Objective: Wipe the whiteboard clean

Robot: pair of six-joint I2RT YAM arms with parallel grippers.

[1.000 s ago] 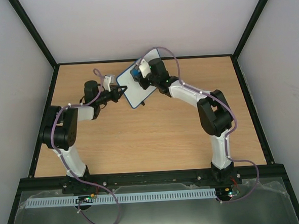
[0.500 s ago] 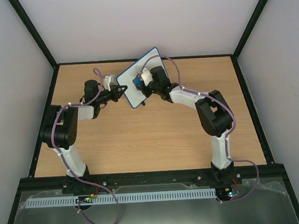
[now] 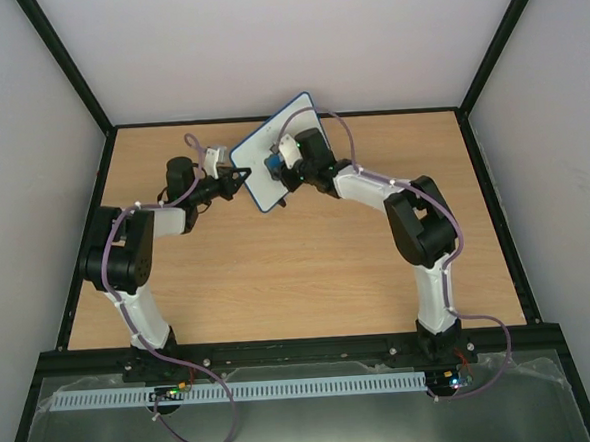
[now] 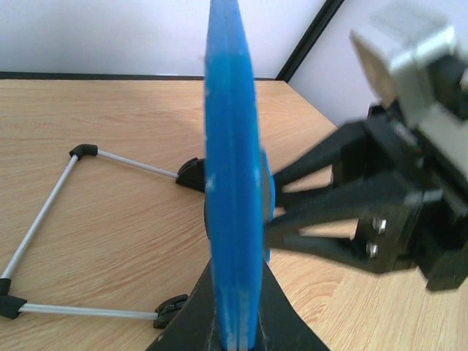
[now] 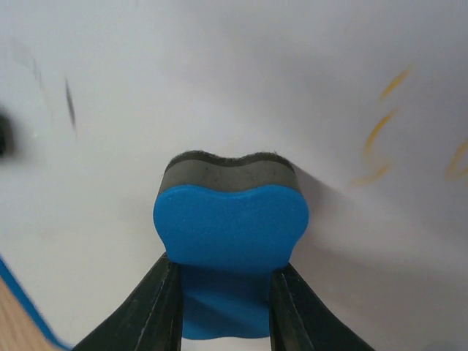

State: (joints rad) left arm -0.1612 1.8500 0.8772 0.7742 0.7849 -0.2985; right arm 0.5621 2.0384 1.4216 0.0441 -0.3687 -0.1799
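Observation:
The whiteboard (image 3: 270, 147), white with a thin blue frame, stands tilted on its feet at the back middle of the table. My left gripper (image 3: 240, 179) is shut on its left edge; in the left wrist view the blue frame (image 4: 232, 183) runs edge-on between the jaws. My right gripper (image 3: 275, 164) is shut on a blue eraser (image 5: 230, 248) whose dark felt presses on the white board face (image 5: 219, 73). Faint orange marks (image 5: 376, 142) lie to the eraser's right and a thin dark stroke (image 5: 69, 106) to its left.
The board's wire stand (image 4: 44, 212) with black feet rests on the wooden table (image 3: 278, 272) behind the board. Black frame rails (image 3: 289, 116) and white walls bound the table.
My right gripper slid the eraser down across the board face over the last second. The left gripper and the board stayed put.

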